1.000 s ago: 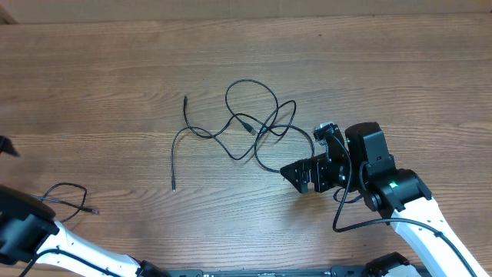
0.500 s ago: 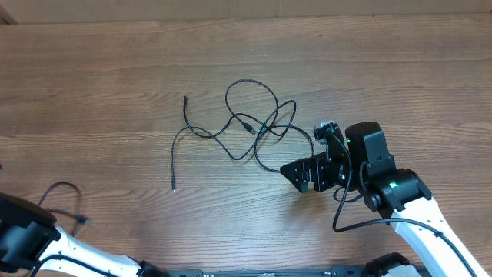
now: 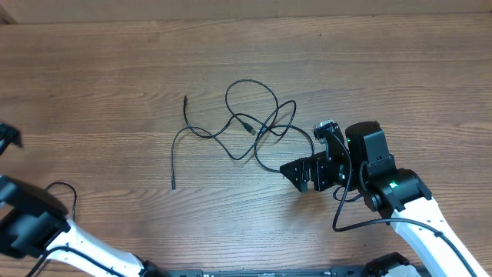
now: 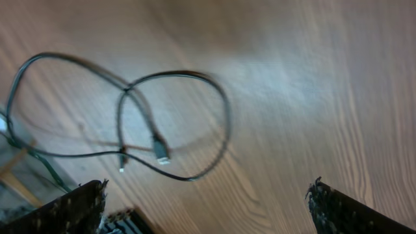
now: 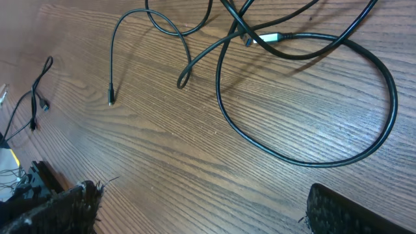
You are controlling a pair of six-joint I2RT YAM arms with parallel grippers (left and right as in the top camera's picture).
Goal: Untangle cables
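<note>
A tangle of thin black cables (image 3: 247,123) lies at the table's centre, with loose ends trailing left. My right gripper (image 3: 300,175) is open and empty just right of it. In the right wrist view the gripper (image 5: 205,195) hovers near the tangle's big loop (image 5: 305,156), and a silver-tipped plug (image 5: 266,39) shows further off. A separate looped cable (image 3: 61,184) lies at the far left by my left arm. In the left wrist view this cable (image 4: 160,151) lies on the wood ahead of my open, empty left gripper (image 4: 207,195).
The wooden table (image 3: 384,69) runs to a back edge at the top of the overhead view. The left arm reaches across the front left corner. The right arm (image 3: 400,192) reaches in from the front right.
My left arm has shifted at the far left, and the separate cable beside it has slid a little left. The right arm and the central tangle have not moved.
</note>
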